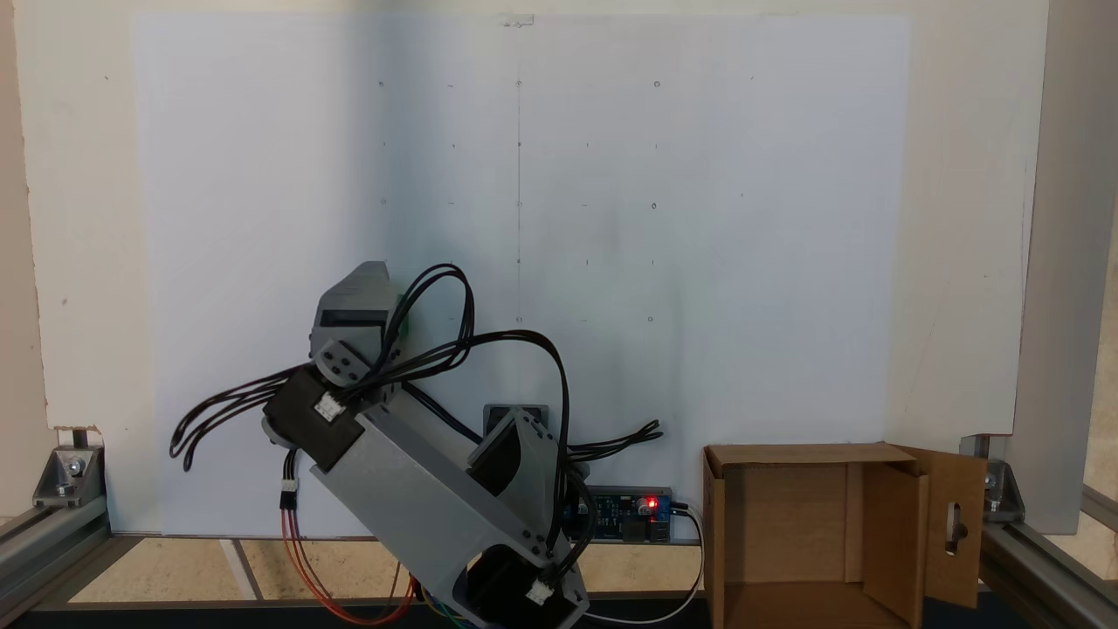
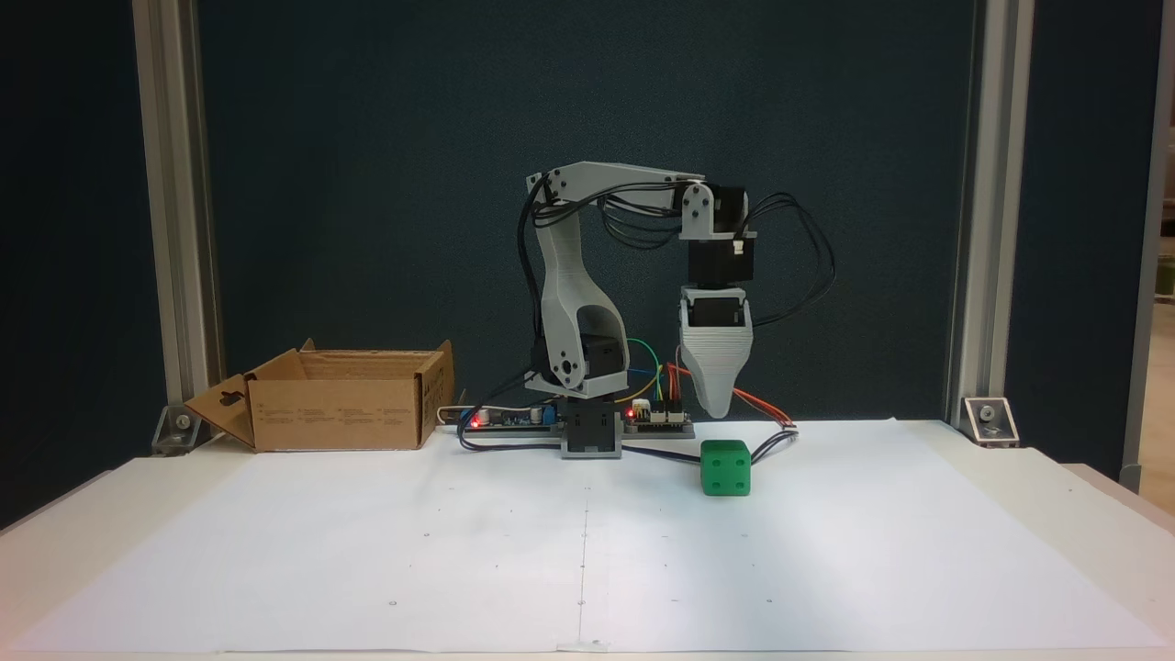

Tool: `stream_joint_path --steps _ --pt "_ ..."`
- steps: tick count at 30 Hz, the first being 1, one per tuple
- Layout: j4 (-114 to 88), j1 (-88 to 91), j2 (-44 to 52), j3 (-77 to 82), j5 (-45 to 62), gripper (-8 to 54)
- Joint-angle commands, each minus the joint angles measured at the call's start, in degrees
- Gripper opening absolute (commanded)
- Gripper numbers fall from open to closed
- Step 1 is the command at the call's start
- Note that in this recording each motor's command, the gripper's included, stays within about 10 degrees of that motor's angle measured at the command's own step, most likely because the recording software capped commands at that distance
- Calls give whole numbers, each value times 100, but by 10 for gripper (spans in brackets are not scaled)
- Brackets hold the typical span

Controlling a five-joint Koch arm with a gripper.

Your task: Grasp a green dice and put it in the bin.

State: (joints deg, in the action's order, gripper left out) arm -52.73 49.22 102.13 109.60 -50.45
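The green dice (image 2: 725, 468) sits on the white paper, right of the arm's base. In a fixed view from above, only a thin green edge of it (image 1: 404, 321) peeks out beside the wrist. My gripper (image 2: 714, 406) points straight down, its tip hanging a short way above the dice and slightly left of it. From above, the gripper (image 1: 362, 279) covers the dice. Only one grey tip shows, so I cannot tell how the jaws stand. The bin (image 2: 340, 422), a brown cardboard box with flaps spread, stands at the far left; its inside (image 1: 786, 515) looks empty.
A controller board with a red light (image 2: 477, 424) lies by the arm's base (image 2: 590, 441), with loose cables (image 2: 780, 436) trailing near the dice. Aluminium frame posts (image 2: 978, 229) stand at both sides. White paper (image 2: 587, 551) covers the table in front.
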Motion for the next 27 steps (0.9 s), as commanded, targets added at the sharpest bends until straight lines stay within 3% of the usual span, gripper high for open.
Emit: stream_joint_path --steps 1,27 --pt "44 18 -26 -97 -956 438" --pt "211 396 316 343 -809 413"
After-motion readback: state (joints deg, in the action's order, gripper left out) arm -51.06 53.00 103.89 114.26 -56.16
